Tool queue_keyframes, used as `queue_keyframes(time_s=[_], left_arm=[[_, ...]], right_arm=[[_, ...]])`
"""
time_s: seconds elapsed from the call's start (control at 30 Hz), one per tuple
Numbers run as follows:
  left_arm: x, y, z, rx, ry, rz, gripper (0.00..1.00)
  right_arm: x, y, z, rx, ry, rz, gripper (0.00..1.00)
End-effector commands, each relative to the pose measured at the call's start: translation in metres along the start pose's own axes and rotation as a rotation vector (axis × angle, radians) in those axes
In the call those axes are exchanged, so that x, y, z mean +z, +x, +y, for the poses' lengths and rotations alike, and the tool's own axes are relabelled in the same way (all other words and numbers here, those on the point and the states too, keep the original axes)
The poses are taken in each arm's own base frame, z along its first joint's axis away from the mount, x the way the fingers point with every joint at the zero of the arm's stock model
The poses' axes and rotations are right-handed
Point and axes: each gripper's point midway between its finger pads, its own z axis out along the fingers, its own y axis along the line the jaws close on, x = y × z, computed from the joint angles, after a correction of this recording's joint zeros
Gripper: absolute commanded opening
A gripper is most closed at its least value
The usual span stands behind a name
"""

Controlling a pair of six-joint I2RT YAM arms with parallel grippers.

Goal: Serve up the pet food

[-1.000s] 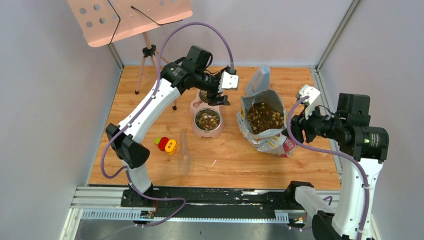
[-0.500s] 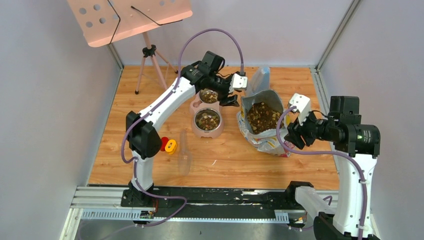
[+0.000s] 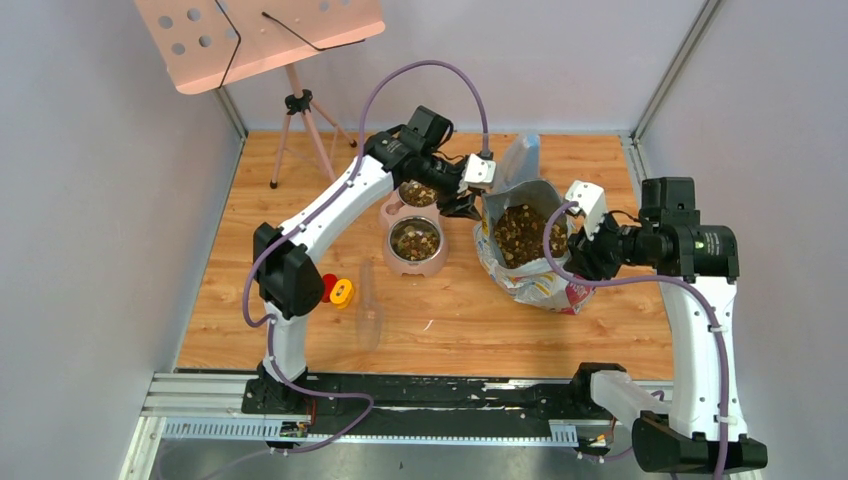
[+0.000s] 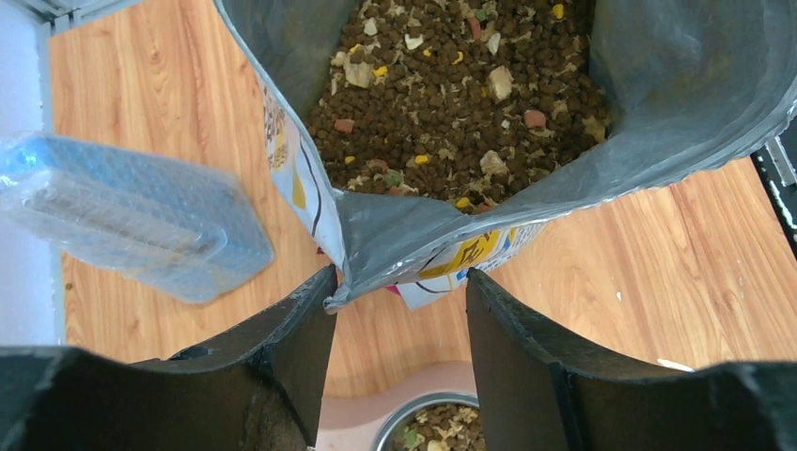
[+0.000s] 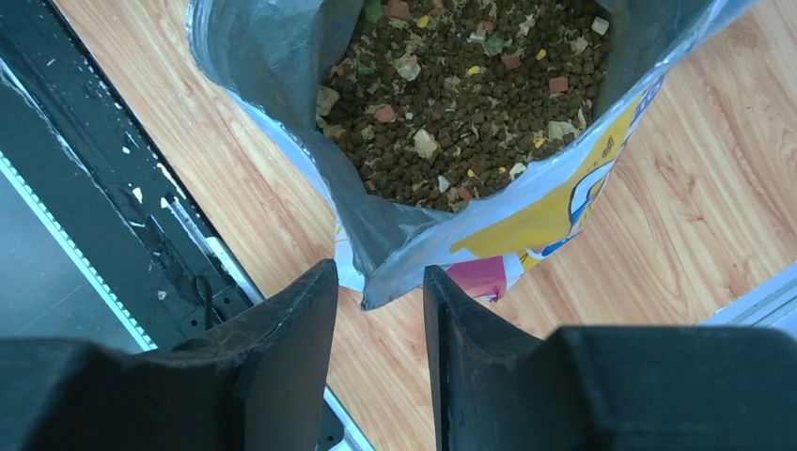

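The pet food point(image 3: 520, 232) fills an open printed bag point(image 3: 530, 285) standing right of centre. More kibble lies in both cups of the pink double bowl point(image 3: 437, 262). My left gripper point(image 3: 470, 206) is at the bag's left rim. In the left wrist view this gripper point(image 4: 399, 287) is open, with a corner of the bag's rim point(image 4: 376, 254) touching the tip of one of its fingers point(image 4: 291, 329). My right gripper point(image 3: 580, 262) is at the bag's right rim. Seen from the right wrist, that gripper point(image 5: 381, 277) is open on a narrow gap, and the bag's corner point(image 5: 395, 272) reaches between the tips unclamped.
A clear scoop point(image 3: 368, 305) and a red-and-yellow toy point(image 3: 333, 290) lie left of the bowl. A bluish clear plastic container point(image 3: 517, 160) leans behind the bag. A pink music stand point(image 3: 255, 35) on a tripod stands at the back left. The metal rail point(image 3: 400, 395) runs along the near edge.
My left arm moved down and slightly right beside the bag's left rim. My right arm moved down at the bag's right rim. Both sets of jaws narrowed.
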Motion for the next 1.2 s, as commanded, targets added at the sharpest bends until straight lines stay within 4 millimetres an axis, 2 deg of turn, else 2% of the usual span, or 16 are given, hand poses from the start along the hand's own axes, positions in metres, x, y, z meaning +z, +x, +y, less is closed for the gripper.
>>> queue_keyframes(time_s=[0.0,0.13,0.33,0.47,0.7,0.83,0.9,0.93,1.0,1.03,1.17], left_arm=[[-0.008,-0.03,0.001,0.071,-0.008,-0.057,0.6],[-0.007,-0.033,0.004,0.079,-0.016,-0.064,0.57],[-0.004,-0.037,0.005,0.09,-0.01,-0.074,0.46],[-0.001,-0.038,0.005,0.105,-0.004,-0.08,0.41],[0.006,-0.035,0.014,0.115,-0.047,-0.067,0.46],[0.009,-0.035,0.016,0.115,-0.046,-0.075,0.34],[0.009,-0.038,0.016,0.114,-0.046,-0.086,0.23],[0.008,-0.04,0.016,0.114,-0.048,-0.092,0.14],[0.004,-0.043,0.016,0.099,-0.052,-0.095,0.03],[-0.001,-0.044,0.015,0.076,-0.058,-0.101,0.0],[-0.023,-0.041,0.024,-0.026,-0.111,-0.137,0.0]], right_arm=[[0.009,-0.009,-0.006,-0.065,0.013,-0.02,0.39],[0.015,-0.01,-0.006,-0.08,0.008,-0.014,0.38],[0.015,-0.008,-0.005,-0.088,0.015,-0.003,0.32],[0.014,-0.006,-0.006,-0.092,0.028,0.008,0.24],[0.012,-0.005,-0.008,-0.093,0.041,0.021,0.15],[0.011,-0.002,-0.012,-0.085,0.065,0.039,0.08],[0.01,-0.001,-0.015,-0.08,0.081,0.047,0.03],[0.008,-0.002,-0.016,-0.074,0.092,0.046,0.0],[0.003,-0.007,-0.022,-0.053,0.131,0.041,0.0],[0.0,-0.01,-0.027,-0.047,0.16,0.04,0.0],[-0.019,-0.021,-0.047,-0.073,0.269,0.034,0.0]])
